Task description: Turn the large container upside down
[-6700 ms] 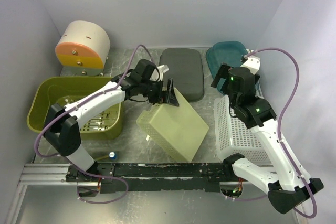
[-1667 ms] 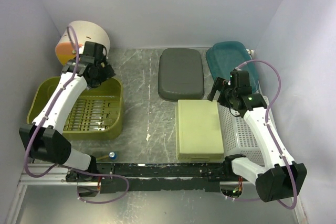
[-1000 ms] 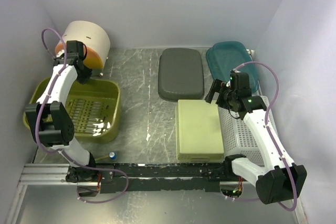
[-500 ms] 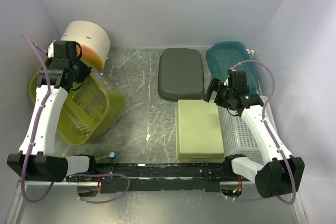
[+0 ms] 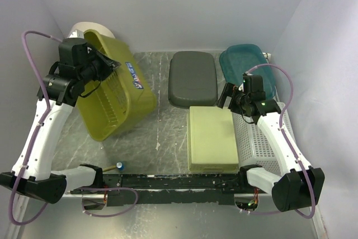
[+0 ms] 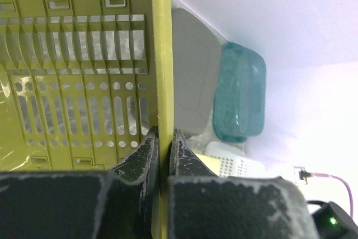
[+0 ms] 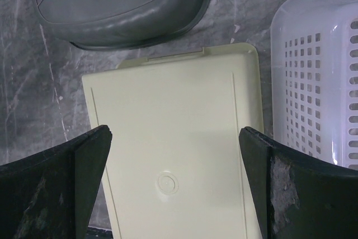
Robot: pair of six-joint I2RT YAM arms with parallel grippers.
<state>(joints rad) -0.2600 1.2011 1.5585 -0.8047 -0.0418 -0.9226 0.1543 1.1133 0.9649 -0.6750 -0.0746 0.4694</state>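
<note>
Clearly the left gripper [image 6: 163,152] was pressed together on the thin rim wall of the large container [image 5: 114,99], one finger on each face of the olive-green plastic. The tub stood tipped up at about ten o'clock on the table [image 5: 162,132]. It appeared to rest on its lower edge, with its slotted inside showing toward the left arm. It was neither flat nor yet inverted.

By its look the container was light and fairly stiff. The glossy wall seemed slippery, though, and apt to flex under so narrow a pinch. The raised rim, where the jaws sat, looked the soundest hold for rolling it over.

The right gripper [image 7: 174,134] hung spread wide above the pale green tray [image 7: 173,155] at about four o'clock, touching nothing. A dark grey container [image 5: 193,76] and a teal bin [image 5: 243,60] lay toward twelve and one o'clock.
</note>
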